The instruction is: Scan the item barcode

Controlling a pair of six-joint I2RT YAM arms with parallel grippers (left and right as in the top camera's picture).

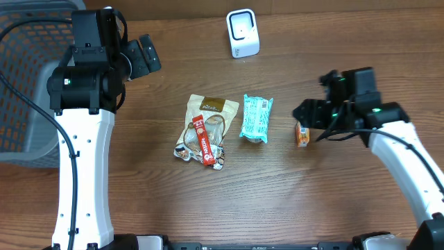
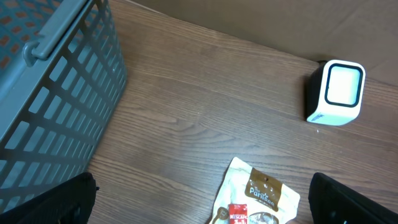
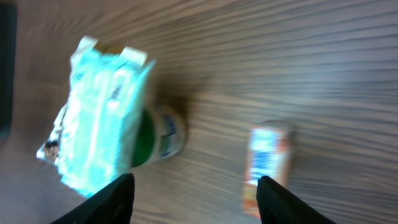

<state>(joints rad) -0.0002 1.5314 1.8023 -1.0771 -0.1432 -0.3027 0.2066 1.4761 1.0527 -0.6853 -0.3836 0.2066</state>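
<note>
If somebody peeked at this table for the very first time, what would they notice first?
Probably the bright teal packet lying in the middle of the table, right beside a tan snack pouch with a red bar on top of it. Next comes the little white scanner standing at the back, and the right gripper hovering by a small orange box.

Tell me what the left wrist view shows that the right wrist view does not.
Only the left wrist view: the grey basket, the white scanner and the top of the beige pouch. Only the right wrist view, which is blurred: the teal packet on a round tub, and the small orange box lying on the wood. Both: the wooden table, and the camera's own fingers, with the left gripper and the right gripper open and holding nothing.
</note>
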